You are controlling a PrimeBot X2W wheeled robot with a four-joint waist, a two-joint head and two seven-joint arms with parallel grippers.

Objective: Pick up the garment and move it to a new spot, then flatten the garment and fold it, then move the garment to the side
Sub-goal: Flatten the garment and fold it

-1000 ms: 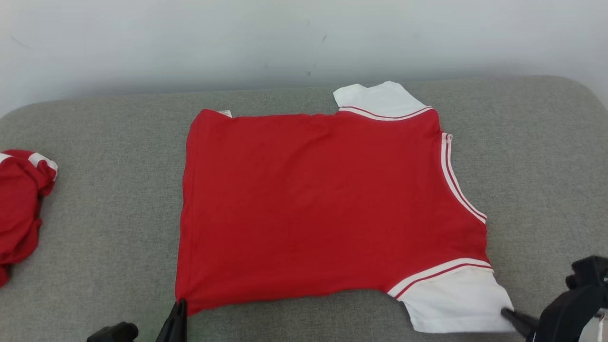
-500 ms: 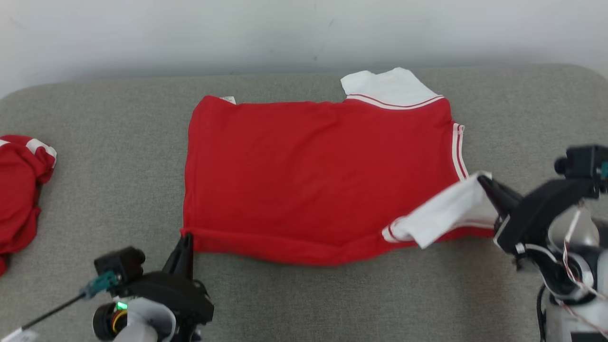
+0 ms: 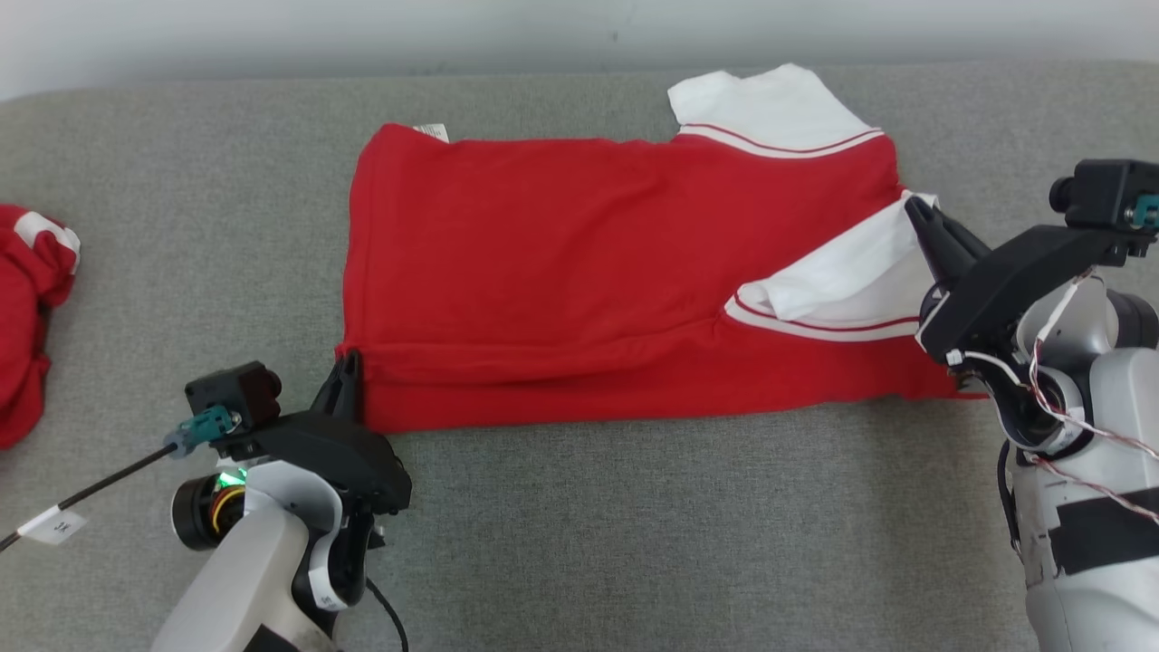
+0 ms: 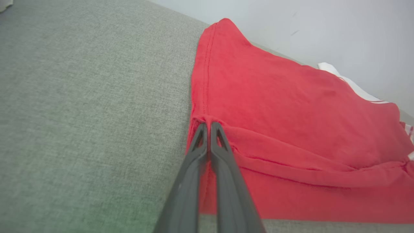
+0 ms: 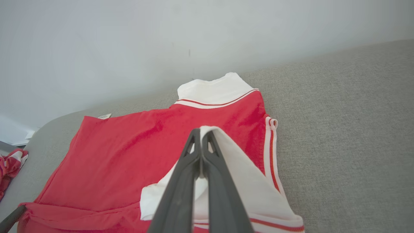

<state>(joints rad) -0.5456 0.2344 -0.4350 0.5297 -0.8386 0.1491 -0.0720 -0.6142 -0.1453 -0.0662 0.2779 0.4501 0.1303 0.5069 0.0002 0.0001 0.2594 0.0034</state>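
Observation:
The garment (image 3: 589,244) is a red shirt with white, red-striped sleeves, spread on the grey cushioned surface (image 3: 634,543). Its near edge is folded over onto its body. My left gripper (image 3: 349,362) is shut on the red hem corner (image 4: 207,119) at the lower left. At the right, my right gripper (image 3: 910,206) is shut on the near white sleeve (image 3: 842,272), held lifted over the shirt's body. The right wrist view shows that sleeve (image 5: 239,161) draped from the shut fingers (image 5: 200,136). The far white sleeve (image 3: 770,104) lies flat.
A second red and white garment (image 3: 27,317) lies bunched at the far left. A pale wall (image 3: 362,27) rises behind the surface. A cable with a paper tag (image 3: 54,525) trails from my left wrist.
Both grippers have carried the shirt's near edge away from me, folding the hem and the white sleeve onto the body. The head camera has tilted down, shifting the whole picture.

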